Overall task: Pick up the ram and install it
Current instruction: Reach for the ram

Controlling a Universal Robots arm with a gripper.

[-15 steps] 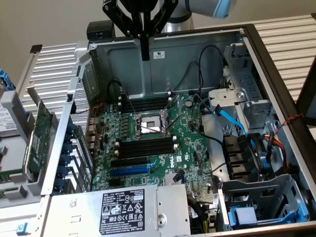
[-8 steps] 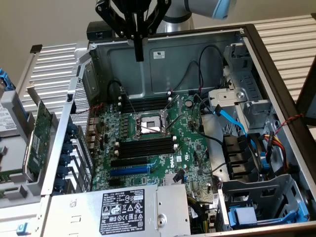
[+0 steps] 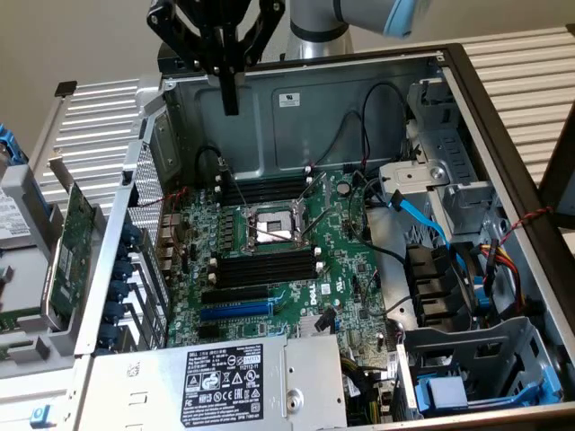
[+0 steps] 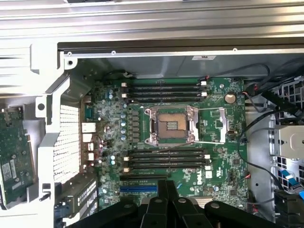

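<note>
Nearest, the power supply (image 3: 225, 382) walls off the front of the case. The drive cage with its blue cable (image 3: 418, 215) crowds the exterior view's right, so I judge the only open room to be straight above the motherboard (image 3: 346, 260). The memory slots (image 3: 267, 267) stand empty on either side of the CPU socket (image 3: 274, 224). A stick dropped or set off-line there could wreck the socket's bare contacts. Black cables (image 3: 365, 135) droop towards the far slots and could snag.

Outside the case, at the exterior view's left, an expansion card (image 3: 70, 247) stands on edge. The thin green strip (image 3: 22, 320) below it may be the ram, though I cannot tell.

Farthest, the gripper (image 3: 231, 94) hangs over the motherboard, in front of the rear case wall (image 3: 359, 90), fingers together on nothing. Coming down there, it would stay clear of that wall's edge.
</note>
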